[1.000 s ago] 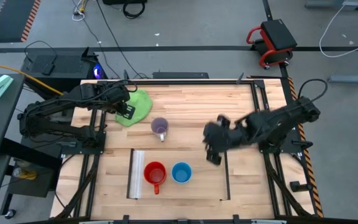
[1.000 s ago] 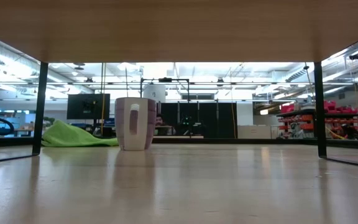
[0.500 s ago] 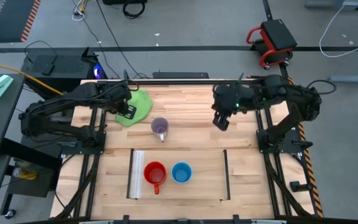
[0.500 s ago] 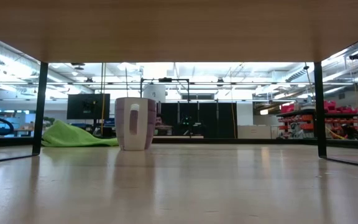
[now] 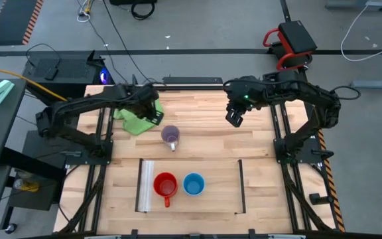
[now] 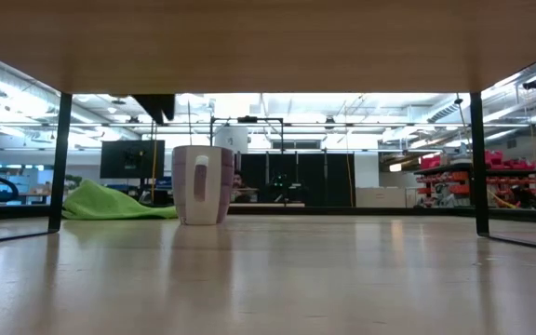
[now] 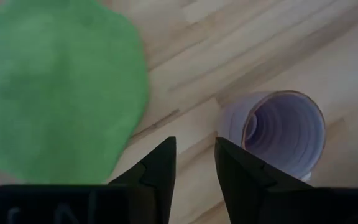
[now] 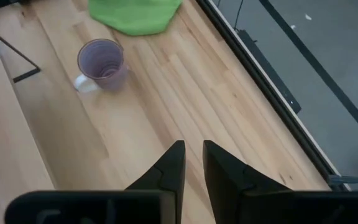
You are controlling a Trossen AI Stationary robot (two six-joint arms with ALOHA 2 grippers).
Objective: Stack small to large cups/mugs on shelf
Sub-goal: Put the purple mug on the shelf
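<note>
Left gripper [image 7: 194,168]: fingers nearly together, a narrow gap between them, nothing held. It hovers over the tabletop [image 5: 204,143] between the green cloth [image 5: 132,119] and the purple mug [image 5: 171,136], just beside the mug's rim. In the left wrist view the cloth [image 7: 55,93] fills one side and the mug's open mouth [image 7: 284,130] sits right next to one fingertip, not touching.

Right gripper [image 8: 191,165]: fingers also close together with a slim gap, empty. In the high view it [image 5: 235,118] hangs above bare tabletop near the far edge, well apart from the purple mug. Its wrist view shows the purple mug [image 8: 102,63] upright with handle out to one side, and the cloth [image 8: 135,14] beyond it.

Red mug [image 5: 166,185] and blue mug [image 5: 193,184] stand upright side by side on the shelf [image 5: 221,189], just beside each other, near the clear strip [image 5: 146,186] end. The purple mug is off the shelf, on the tabletop near the cloth. Low view: purple mug [image 6: 202,184] upright, cloth [image 6: 114,203] behind it.
</note>
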